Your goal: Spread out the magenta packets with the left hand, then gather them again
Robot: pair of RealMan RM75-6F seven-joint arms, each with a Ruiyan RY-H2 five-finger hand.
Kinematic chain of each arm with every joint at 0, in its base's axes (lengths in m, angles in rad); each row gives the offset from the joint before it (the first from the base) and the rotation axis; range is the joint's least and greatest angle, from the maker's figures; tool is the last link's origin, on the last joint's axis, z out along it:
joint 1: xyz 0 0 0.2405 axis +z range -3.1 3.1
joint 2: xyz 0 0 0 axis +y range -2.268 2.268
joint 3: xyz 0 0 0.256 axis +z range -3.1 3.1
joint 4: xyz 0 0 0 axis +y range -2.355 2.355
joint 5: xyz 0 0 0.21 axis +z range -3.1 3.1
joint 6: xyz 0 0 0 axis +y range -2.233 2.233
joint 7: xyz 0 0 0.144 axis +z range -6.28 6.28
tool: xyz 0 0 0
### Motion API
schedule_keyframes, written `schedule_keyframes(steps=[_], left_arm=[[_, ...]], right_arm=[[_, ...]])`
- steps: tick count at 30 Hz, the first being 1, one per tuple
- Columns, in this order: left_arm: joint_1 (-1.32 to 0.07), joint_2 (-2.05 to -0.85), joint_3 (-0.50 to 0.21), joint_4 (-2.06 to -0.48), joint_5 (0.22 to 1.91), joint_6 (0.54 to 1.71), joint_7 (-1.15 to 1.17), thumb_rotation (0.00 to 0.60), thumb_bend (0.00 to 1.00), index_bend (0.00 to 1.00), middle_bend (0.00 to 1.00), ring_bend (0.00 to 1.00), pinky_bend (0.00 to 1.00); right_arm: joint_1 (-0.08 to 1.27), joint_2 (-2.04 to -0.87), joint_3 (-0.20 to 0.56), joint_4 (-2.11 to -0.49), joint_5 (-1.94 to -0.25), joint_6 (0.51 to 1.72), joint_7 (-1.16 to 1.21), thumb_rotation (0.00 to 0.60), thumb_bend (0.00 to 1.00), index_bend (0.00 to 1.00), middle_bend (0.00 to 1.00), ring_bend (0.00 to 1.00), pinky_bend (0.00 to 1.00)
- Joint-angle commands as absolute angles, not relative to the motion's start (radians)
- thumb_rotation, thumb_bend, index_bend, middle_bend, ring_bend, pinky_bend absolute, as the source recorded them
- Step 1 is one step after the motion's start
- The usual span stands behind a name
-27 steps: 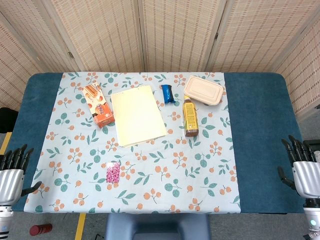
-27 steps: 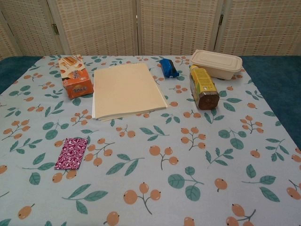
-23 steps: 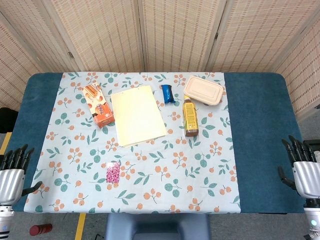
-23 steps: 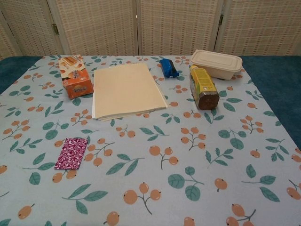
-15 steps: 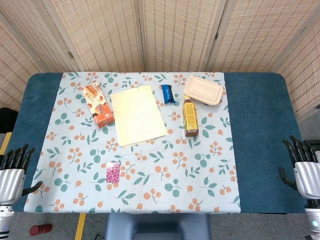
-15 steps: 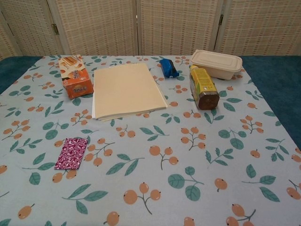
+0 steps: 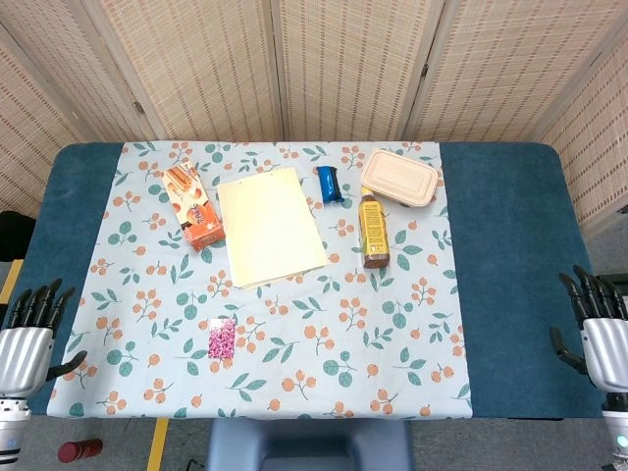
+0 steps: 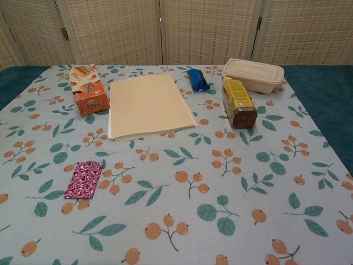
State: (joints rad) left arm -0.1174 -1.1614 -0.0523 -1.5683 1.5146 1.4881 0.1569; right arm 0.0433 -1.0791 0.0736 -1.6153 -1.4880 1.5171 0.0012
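The magenta packets (image 7: pixel 222 338) lie in one small neat stack on the floral tablecloth, near the front left; the chest view shows the stack (image 8: pixel 84 179) at its lower left. My left hand (image 7: pixel 26 339) hangs off the table's left front corner, fingers apart and empty, well to the left of the packets. Off the right front corner my right hand (image 7: pixel 601 334) is likewise spread with nothing in it. Neither hand appears in the chest view.
Behind the packets lie an orange snack box (image 7: pixel 193 204), a cream paper stack (image 7: pixel 270 225), a blue packet (image 7: pixel 329 183), a lying bottle (image 7: pixel 372 230) and a beige lidded container (image 7: pixel 399 178). A red can (image 7: pixel 78 450) sits on the floor.
Both hands have barely moved in the head view. The packets and other objects have not moved.
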Motion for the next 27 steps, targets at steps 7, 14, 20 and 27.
schedule_keyframes(steps=[7, 14, 20, 27], left_arm=[[-0.212, -1.118, -0.02, -1.561, 1.641, 1.391, 0.089, 0.6, 0.21, 0.17, 0.03, 0.0, 0.0], [-0.294, -1.103, -0.003, -1.584, 1.717, 1.306, 0.086, 0.6, 0.21, 0.21, 0.03, 0.0, 0.0], [-0.365, -1.119, 0.008, -1.603, 1.757, 1.223, 0.11, 0.6, 0.21, 0.23, 0.03, 0.01, 0.0], [-0.445, -1.138, 0.02, -1.634, 1.76, 1.1, 0.115, 0.6, 0.2, 0.22, 0.03, 0.01, 0.0]], right_arm=[[0.038, -1.069, 0.076, -1.628, -1.494, 1.53, -0.001, 0.6, 0.46, 0.0, 0.0, 0.0, 0.0], [0.034, -1.066, 0.077, -1.631, -1.49, 1.533, 0.002, 0.6, 0.46, 0.0, 0.0, 0.0, 0.0], [0.035, -1.064, 0.077, -1.634, -1.49, 1.528, 0.004, 0.6, 0.46, 0.0, 0.0, 0.0, 0.0], [0.036, -1.064, 0.077, -1.634, -1.486, 1.522, 0.006, 0.6, 0.46, 0.0, 0.0, 0.0, 0.0]])
